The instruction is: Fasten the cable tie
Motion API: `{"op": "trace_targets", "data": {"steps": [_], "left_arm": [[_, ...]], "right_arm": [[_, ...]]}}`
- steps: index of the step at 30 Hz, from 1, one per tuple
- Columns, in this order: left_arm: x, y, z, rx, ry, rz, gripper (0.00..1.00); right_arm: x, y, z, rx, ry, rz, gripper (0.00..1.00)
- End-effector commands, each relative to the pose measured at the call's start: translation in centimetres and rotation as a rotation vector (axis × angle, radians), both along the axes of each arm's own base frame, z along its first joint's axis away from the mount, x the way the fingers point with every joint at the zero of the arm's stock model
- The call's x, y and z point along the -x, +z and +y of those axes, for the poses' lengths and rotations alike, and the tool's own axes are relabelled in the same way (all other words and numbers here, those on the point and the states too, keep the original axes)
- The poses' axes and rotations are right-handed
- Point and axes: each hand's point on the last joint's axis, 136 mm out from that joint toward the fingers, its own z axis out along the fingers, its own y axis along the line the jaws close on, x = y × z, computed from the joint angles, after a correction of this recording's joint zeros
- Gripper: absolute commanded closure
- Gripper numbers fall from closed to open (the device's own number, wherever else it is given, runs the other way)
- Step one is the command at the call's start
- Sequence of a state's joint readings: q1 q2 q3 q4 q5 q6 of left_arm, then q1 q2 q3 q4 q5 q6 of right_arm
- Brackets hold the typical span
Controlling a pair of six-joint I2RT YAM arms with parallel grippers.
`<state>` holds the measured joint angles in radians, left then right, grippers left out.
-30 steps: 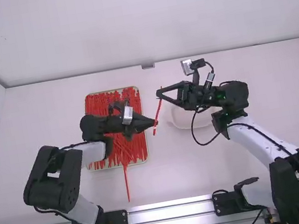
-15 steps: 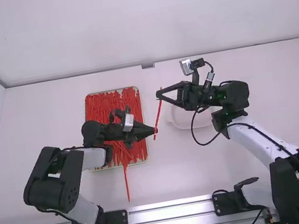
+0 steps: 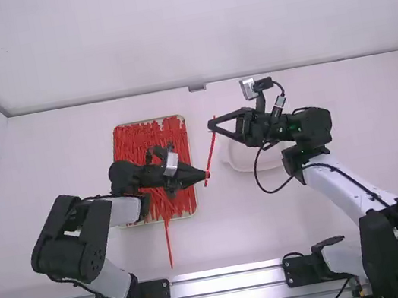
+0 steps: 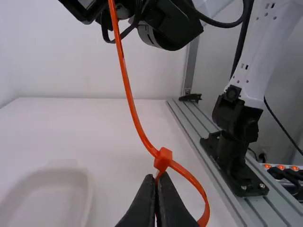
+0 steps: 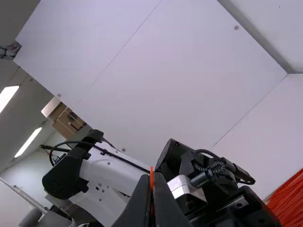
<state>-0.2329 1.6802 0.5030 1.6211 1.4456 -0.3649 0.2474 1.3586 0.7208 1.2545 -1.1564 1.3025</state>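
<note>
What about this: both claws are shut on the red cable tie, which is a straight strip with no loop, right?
Not straight: the left wrist view shows the cable tie threaded through its head into a loop beside the left claw. Both the left claw and the right claw are shut on it.

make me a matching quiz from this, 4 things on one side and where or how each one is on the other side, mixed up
Things
1. held cable tie
2. tray
3. white dish
4. stray tie

Place or state
A. sticks out past the tray's near edge onto the bare table
B. on the table beneath the right arm
C. looped through its own head, pinched by the left gripper and the right gripper
D. heaped with red ties, under the left arm

Pairs: 1-C, 2-D, 3-B, 4-A
</note>
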Motion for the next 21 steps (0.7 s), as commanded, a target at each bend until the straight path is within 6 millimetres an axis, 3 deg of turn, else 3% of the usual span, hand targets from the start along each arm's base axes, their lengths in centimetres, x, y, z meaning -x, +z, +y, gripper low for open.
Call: {"op": "trace_targets", "data": {"steps": [1,6,7,8,9,10,12,16,17,21], "left_arm": [[1.3,-1.2,0.1,-0.024,-0.054,0.021,0.98],[1.3,-1.2,0.1,-0.024,-0.055,0.02,0.99],[1.3,-1.2,0.1,-0.024,-0.056,0.02,0.99],[1.3,-1.2,0.1,-0.024,-0.056,0.019,0.99],[1.3,-1.2,0.1,-0.024,-0.056,0.02,0.99],[1.3,-1.2,0.1,-0.024,-0.054,0.021,0.99],[1.3,-1.2,0.1,-0.024,-0.056,0.02,0.98],[1.3,-1.2,0.1,-0.024,-0.054,0.02,0.99],[1.3,-1.2,0.1,-0.023,-0.054,0.02,0.99],[1.2,-1.1,0.1,-0.022,-0.053,0.015,0.99]], "right_arm": [[-0.3,3.9,-0.7,-0.057,-0.055,-0.097,1.0],[-0.4,3.9,-0.7,-0.057,-0.06,-0.101,1.0],[-0.4,3.9,-0.7,-0.057,-0.061,-0.1,0.95],[-0.4,3.9,-0.7,-0.057,-0.061,-0.101,0.76],[-0.4,3.9,-0.7,-0.057,-0.062,-0.105,0.74],[-0.4,3.9,-0.8,-0.055,-0.064,-0.12,0.56],[-0.5,3.8,-0.9,-0.052,-0.072,-0.128,0.37],[-0.9,3.7,-1.6,-0.045,-0.088,-0.13,0.29],[-1.0,3.6,-1.9,-0.037,-0.089,-0.128,0.02],[-1.4,3.3,-2.9,-0.016,-0.1,-0.126,0.02]]}}
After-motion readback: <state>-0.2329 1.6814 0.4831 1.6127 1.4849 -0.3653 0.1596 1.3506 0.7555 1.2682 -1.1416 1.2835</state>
